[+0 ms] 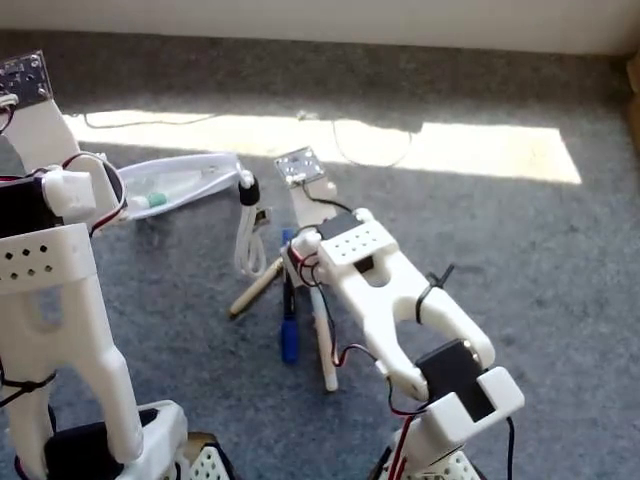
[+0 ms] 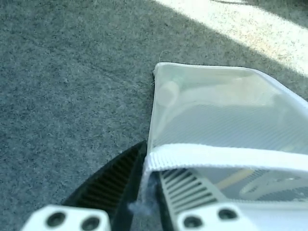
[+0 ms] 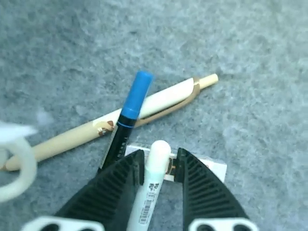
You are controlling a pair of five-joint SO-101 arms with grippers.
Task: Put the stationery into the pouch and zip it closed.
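The pouch point(image 2: 216, 115) is clamped by its woven edge between the jaws of the left gripper point(image 2: 150, 166), presumably so that its mouth is kept raised and steady for loading. That pinch is made plain from the left wrist, while from above the pouch is seen stretching beyond the gripper toward the other arm. The right gripper point(image 3: 158, 159) is closing on a white pen point(image 3: 153, 183), seemingly for lifting. Just past its tips a blue-capped marker point(image 3: 127, 115) is crossed over a cream pen point(image 3: 163, 98). This move is masked by the arm from above.
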